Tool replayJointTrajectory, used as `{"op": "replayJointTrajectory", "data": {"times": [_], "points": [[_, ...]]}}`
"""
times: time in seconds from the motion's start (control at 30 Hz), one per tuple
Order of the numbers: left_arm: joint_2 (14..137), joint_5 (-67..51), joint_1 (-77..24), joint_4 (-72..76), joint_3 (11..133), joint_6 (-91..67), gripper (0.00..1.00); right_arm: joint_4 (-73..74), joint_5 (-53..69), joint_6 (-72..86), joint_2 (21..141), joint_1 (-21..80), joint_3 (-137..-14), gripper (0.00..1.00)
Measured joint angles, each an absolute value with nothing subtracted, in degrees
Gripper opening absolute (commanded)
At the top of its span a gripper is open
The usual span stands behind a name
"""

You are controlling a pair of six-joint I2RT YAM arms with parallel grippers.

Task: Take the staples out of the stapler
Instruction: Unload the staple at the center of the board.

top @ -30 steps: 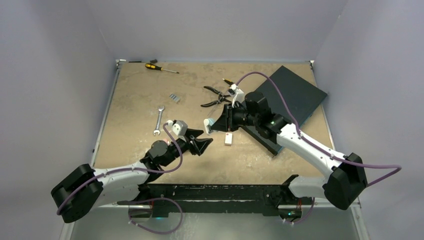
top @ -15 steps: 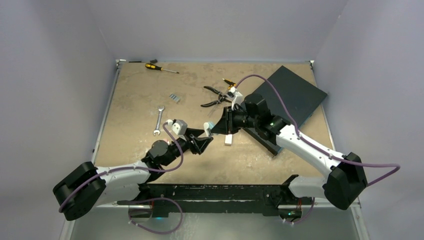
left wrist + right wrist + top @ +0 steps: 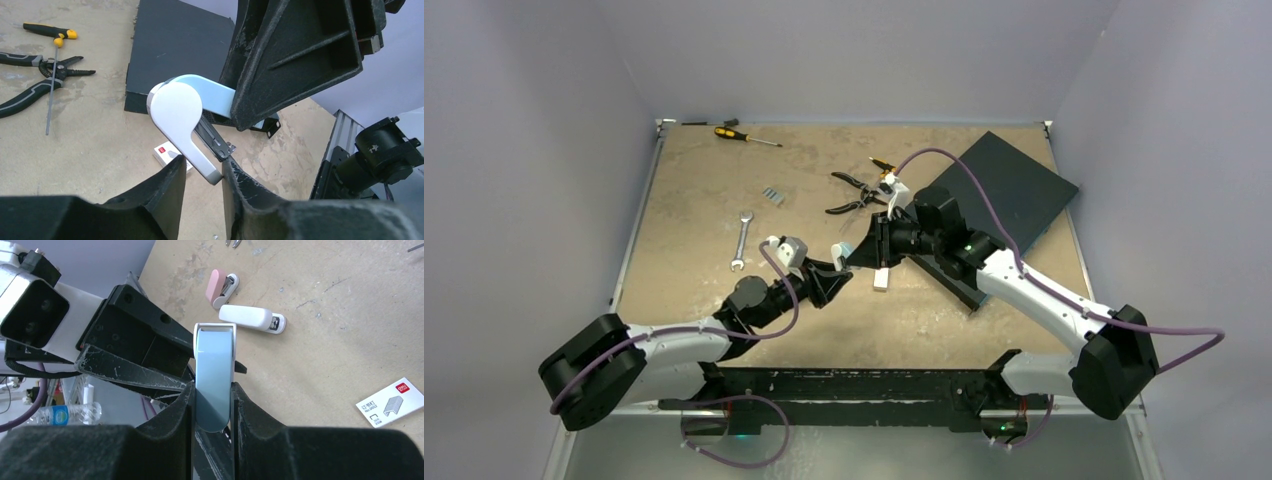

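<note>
moved: our left claw has pushed forward to the stapler, and its jaws have narrowed.
right claw: clamped on the blue body, holding the stapler off the bench so its underside is reachable.
left claw: the jaws flank the white arm's tip, with the metal magazine against one finger; we cannot tell if it pinches yet.
staples: a grey strip lies on the bench, well beyond the left claw; any in the magazine are hidden.
step: we judge the left claw is bracing to draw the magazine open.
</note>
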State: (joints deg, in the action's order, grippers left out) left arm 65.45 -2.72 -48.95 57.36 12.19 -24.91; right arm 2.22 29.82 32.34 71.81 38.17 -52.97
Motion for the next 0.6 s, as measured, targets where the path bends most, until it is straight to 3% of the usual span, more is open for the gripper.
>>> {"op": "replayJointTrajectory", "data": {"times": [0.27, 0.6], "points": [[65.9, -3.1, -49.1, 53.5, 14.4, -22.8, 0.00, 2.3, 29.5, 31.4, 71.8, 37.6, -53.0, 0.00], [66.3, -0.6, -49.2, 46.5, 17.2, -10.7, 0.00, 2.3, 26.6, 26.1, 71.9, 37.6, -52.4, 0.00]]}}
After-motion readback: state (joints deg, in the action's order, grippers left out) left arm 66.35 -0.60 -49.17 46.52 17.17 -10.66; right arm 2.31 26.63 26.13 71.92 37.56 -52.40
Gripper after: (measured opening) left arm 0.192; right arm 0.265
